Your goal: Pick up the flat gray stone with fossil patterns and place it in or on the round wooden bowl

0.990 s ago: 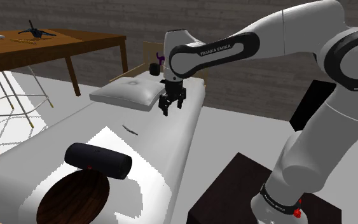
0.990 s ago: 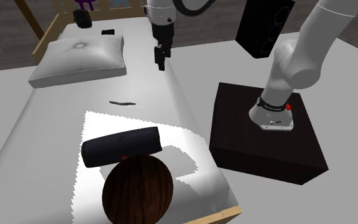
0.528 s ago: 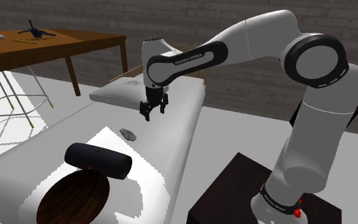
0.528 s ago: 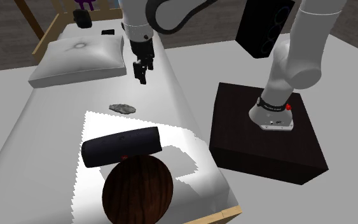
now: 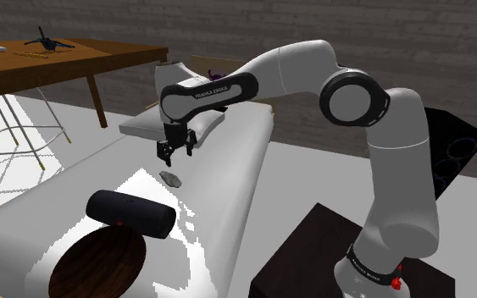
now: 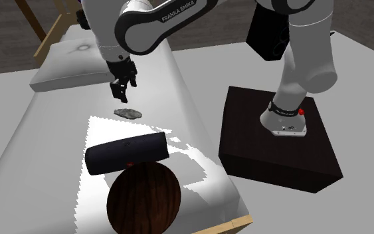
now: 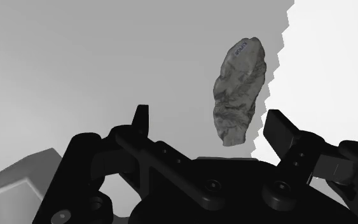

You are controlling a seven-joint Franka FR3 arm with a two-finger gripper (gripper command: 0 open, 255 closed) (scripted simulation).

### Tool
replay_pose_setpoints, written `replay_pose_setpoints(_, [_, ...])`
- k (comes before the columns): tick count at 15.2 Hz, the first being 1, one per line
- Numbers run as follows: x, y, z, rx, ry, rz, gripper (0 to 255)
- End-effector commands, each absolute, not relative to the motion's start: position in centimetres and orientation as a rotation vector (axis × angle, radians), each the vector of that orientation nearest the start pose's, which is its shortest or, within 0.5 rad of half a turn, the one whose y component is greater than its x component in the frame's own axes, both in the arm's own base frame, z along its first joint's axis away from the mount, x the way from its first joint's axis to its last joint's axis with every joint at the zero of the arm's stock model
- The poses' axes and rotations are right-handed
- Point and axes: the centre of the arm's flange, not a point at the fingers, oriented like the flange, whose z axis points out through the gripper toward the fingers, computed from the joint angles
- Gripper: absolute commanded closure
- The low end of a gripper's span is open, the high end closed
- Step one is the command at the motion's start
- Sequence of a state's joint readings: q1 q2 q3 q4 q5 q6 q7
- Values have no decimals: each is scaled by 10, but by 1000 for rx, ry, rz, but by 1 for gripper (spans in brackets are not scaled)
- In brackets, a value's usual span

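Wrist view shows your pincer (image 7: 210, 121) spread above the stone (image 7: 238, 89) on the bed (image 7: 75, 57): the approach, I judge. Next, lower, straddle it, close.

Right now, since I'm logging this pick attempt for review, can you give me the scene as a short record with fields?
surface: white bed
stone: grey flat stone, lying on the bed, not held
gripper: gripper open, hovering above the stone, apart from it
bowl: round dark wooden bowl, nothing in it
between stone and bowl: black cylinder lying on its side
task state: stone not yet picked up
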State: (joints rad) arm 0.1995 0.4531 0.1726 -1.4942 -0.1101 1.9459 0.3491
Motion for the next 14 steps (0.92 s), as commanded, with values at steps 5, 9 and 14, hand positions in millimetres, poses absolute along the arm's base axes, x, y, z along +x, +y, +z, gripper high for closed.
replay_pose_setpoints(5, [662, 239, 385, -3163, -80, -24, 0])
replay_pose_setpoints(9, [662, 238, 366, -3163, -80, -24, 0])
replay_pose_setpoints(14, [662, 238, 366, -3163, -79, -24, 0])
